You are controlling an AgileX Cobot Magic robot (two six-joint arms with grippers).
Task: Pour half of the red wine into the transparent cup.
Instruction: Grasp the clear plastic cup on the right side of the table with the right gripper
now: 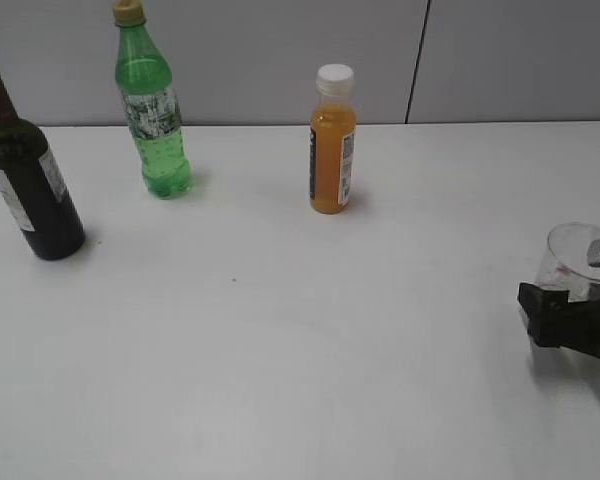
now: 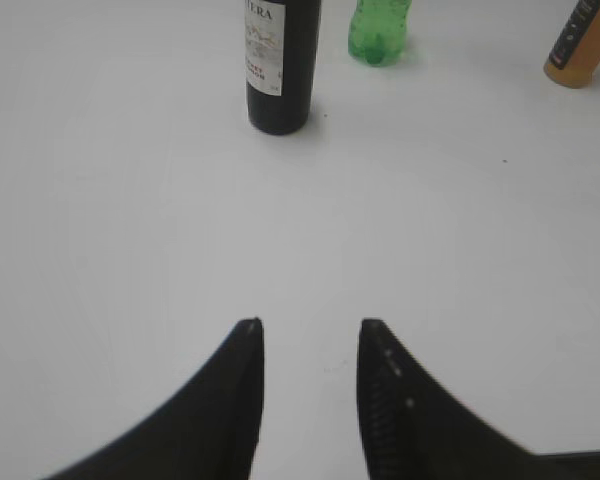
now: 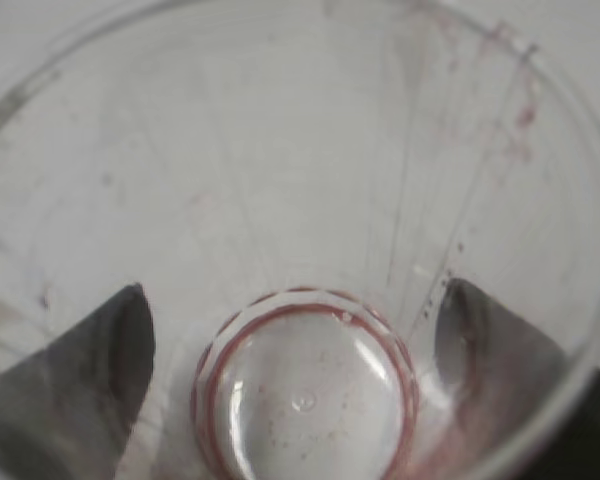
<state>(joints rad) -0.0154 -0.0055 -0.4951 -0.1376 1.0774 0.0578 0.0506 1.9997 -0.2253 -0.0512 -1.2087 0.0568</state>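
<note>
The red wine is in a dark green glass bottle with a white label, standing upright at the far left of the white table. In the left wrist view the bottle stands ahead of my left gripper, which is open and empty above bare table, well short of it. The left gripper is out of the exterior view. The transparent cup stands at the right edge, empty, with a pinkish ring at its bottom. My right gripper has a finger on each side of the cup, still open.
A bright green plastic soda bottle stands at the back left and shows in the left wrist view. An orange juice bottle with a white cap stands at the back centre. A grey wall lies behind the white table.
</note>
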